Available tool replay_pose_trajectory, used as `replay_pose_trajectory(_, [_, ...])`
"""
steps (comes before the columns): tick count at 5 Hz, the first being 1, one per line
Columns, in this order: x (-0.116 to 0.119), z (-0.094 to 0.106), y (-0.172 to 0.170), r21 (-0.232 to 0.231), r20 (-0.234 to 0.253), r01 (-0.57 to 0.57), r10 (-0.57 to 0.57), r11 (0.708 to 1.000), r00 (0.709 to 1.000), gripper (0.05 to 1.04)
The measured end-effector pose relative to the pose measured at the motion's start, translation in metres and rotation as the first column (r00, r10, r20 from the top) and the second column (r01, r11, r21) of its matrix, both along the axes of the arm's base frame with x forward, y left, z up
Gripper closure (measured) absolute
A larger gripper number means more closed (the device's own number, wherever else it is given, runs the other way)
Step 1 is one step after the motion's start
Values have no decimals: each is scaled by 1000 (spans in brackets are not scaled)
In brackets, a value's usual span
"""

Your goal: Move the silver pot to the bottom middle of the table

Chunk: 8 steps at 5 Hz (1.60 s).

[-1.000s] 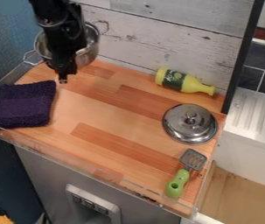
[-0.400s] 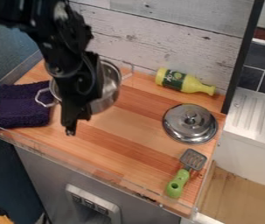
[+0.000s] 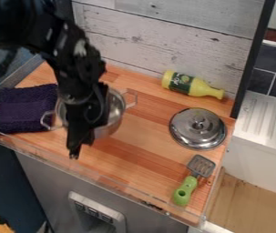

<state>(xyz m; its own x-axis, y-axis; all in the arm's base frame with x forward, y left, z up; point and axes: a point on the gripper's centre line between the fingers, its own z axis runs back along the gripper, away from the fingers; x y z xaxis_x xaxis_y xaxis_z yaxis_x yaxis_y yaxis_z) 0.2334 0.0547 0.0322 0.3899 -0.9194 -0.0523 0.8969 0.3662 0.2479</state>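
- While my gripper (image 3: 77, 149) hangs at silver pot (image 3: 112, 122), grip status: cannot tell
- Pot approx. upright, L part of tbl (image 3: 143, 125), handle nr. purple cloth (image 3: 21, 109)

Wooden table (image 3: 141, 125), towel (image 3: 21, 109), yellow bottle (image 3: 191, 85), lid (image 3: 195, 132), spatula (image 3: 186, 187)

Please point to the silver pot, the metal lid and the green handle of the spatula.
Silver pot (image 3: 116, 109): camera view, on the inner wall, right side.
Metal lid (image 3: 184, 130): camera view, on its domed top, left of the knob.
Green handle (image 3: 188, 184): camera view, on its upper part.
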Motion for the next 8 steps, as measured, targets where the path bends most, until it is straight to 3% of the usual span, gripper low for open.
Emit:
replay_pose_trajectory(3, [-4,-32,2,-10,-74,1,-1,1000,997,975])
replay_pose_trajectory(4, [-4,-33,3,11,-139,-54,55,998,989,794])
replay_pose_trajectory(6, [-1,-30,-1,73,-161,-72,83,995,984,208])
replay_pose_trajectory(7, [-1,-16,-5,55,-147,-73,80,996,986,73])
replay_pose_trajectory(8, [8,21,-10,58,-70,-57,61,997,996,77])
